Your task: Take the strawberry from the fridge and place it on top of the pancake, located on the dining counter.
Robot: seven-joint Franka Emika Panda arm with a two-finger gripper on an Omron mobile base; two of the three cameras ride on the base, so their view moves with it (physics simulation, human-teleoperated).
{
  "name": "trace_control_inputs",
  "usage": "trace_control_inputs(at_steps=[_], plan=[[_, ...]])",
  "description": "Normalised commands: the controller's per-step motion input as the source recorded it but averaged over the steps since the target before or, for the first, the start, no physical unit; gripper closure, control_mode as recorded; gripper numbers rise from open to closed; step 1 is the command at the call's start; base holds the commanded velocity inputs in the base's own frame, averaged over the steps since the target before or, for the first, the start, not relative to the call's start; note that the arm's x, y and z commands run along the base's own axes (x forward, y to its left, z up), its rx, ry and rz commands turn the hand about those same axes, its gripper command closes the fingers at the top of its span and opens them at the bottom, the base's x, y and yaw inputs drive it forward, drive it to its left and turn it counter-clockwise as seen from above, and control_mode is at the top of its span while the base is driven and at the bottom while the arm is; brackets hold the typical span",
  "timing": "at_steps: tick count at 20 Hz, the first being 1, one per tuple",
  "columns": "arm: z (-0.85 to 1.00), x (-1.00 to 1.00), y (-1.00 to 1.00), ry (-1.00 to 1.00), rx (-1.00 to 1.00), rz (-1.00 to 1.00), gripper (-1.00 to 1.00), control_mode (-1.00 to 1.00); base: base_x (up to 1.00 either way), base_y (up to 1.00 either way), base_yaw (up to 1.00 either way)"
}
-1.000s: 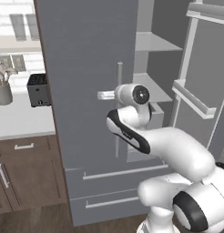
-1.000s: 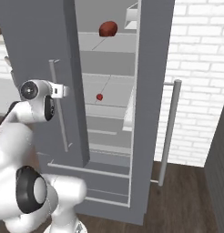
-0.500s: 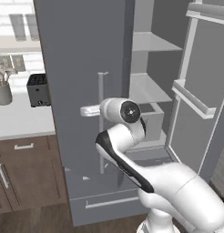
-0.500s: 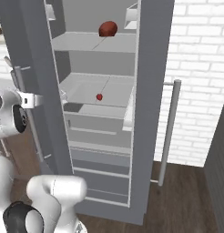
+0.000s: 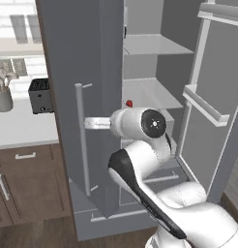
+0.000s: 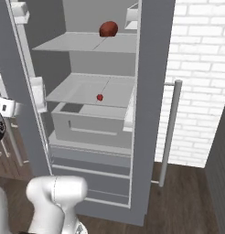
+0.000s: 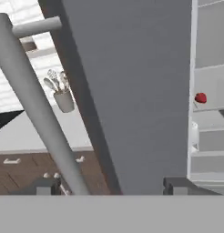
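Note:
The strawberry (image 5: pixel 129 103) (image 6: pixel 99 97) (image 7: pixel 200 98) is a tiny red berry lying on the middle pale shelf of the grey fridge (image 6: pixel 153 68). Both fridge doors stand open. My gripper (image 5: pixel 89 124) (image 7: pixel 111 186) is at the left door's long silver handle (image 5: pixel 80 140) (image 7: pixel 36 113). It is open: the fingertips (image 7: pixel 45 185) stand wide apart, with the handle crossing between them close to the left one. The berry lies well to the right of the gripper, past the door's edge. The pancake and the dining counter are out of view.
A larger dark red lump (image 6: pixel 108 29) sits on the upper shelf. A white drawer (image 6: pixel 91 123) lies under the berry's shelf. The right door (image 5: pixel 208 101) with its handle (image 6: pixel 169 132) stands open. A toaster (image 5: pixel 41 95), a utensil cup (image 5: pixel 3 99) and brown cabinets (image 5: pixel 24 179) lie to the left.
The arm has swung left with the handle, pulling the left door much further open. The shelves and the strawberry are now exposed in both base views.

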Motion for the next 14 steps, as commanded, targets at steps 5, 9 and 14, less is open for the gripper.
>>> trace_control_inputs(at_steps=[5, 9, 14], plan=[[0.09, -1.00, -1.00, 0.00, 0.39, 0.00, -1.00, -1.00, 0.00, 0.00, 0.00], [0.09, -0.75, -0.96, 0.04, 0.39, 0.00, -1.00, -1.00, 0.00, 0.00, 0.00], [0.41, 0.16, -0.35, 0.21, 0.30, 0.00, -1.00, -1.00, 0.00, 0.00, 0.00]])
